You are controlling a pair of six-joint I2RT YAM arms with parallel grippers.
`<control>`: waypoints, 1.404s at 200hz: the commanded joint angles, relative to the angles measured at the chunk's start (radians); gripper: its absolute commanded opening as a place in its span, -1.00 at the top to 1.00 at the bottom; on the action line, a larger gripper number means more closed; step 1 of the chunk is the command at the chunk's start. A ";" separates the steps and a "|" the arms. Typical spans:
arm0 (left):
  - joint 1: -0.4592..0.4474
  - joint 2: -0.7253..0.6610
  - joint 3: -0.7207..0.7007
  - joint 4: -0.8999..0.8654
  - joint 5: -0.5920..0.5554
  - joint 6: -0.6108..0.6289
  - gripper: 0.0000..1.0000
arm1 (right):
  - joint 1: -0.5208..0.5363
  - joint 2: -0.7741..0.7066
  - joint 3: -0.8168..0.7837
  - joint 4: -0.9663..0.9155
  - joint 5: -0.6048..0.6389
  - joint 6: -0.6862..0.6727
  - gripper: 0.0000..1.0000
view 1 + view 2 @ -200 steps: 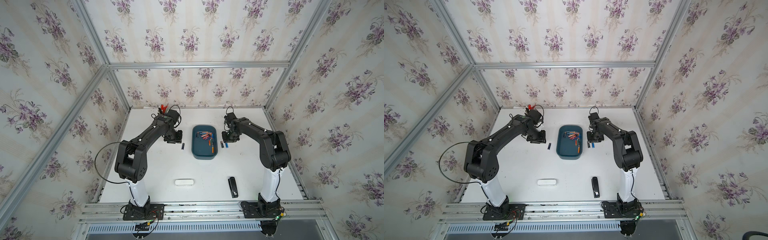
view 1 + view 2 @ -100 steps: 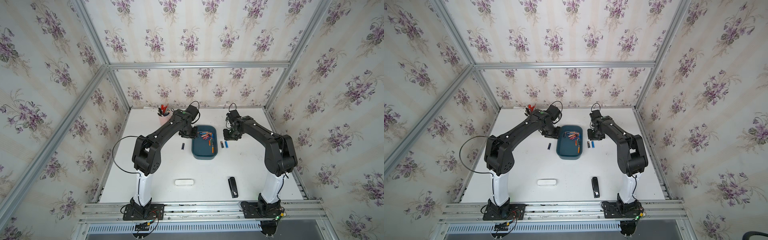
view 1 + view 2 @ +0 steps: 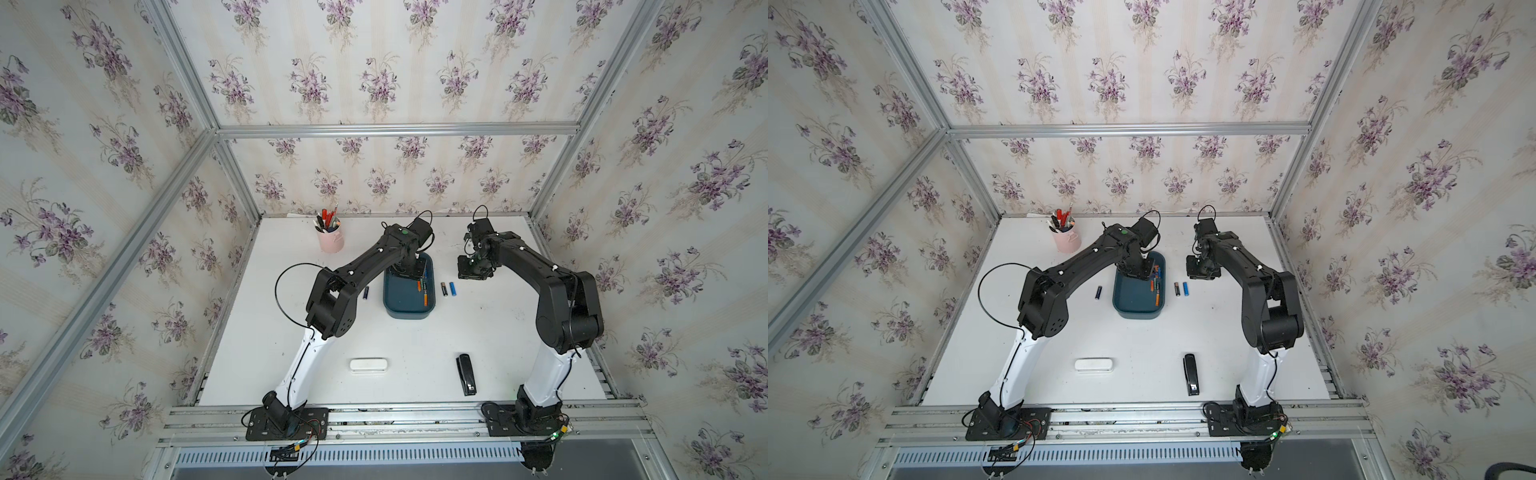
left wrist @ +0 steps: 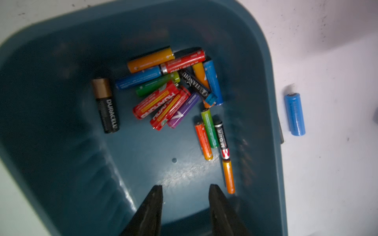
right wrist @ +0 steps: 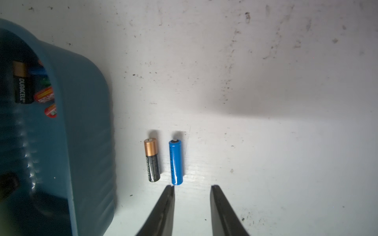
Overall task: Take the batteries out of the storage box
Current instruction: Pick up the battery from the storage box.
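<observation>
My left pincer (image 4: 185, 187) hangs spread and empty over the floor of the dark teal-blue plastic storage box (image 4: 61, 163), which holds mixed coloured batteries (image 4: 169, 92). In both top views my arm hides much of the box's far end. My right pincer (image 5: 192, 187), parted and empty, hovers over the white desk (image 5: 266, 143) beside the box, near a black-and-copper battery (image 5: 152, 160) and a blue cylindrical battery (image 5: 176, 162).

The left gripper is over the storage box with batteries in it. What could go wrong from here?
The batteries lie heaped and crossed in the storage box; the open left gripper may pinch two or scatter neighbours.
The slim orange battery lies beside the wall; a finger may hit the wall and shove the box.
The open right gripper hangs close to the blue battery on the table; a touch could roll it.
</observation>
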 commanded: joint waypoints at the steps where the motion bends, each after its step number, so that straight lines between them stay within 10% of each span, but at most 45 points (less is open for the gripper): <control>1: -0.004 0.031 0.020 0.033 0.017 -0.025 0.14 | -0.010 -0.018 -0.001 -0.010 -0.010 -0.019 0.30; 281: -0.020 0.138 0.020 0.006 -0.081 0.011 0.45 | -0.019 -0.048 0.012 -0.045 -0.015 -0.016 0.30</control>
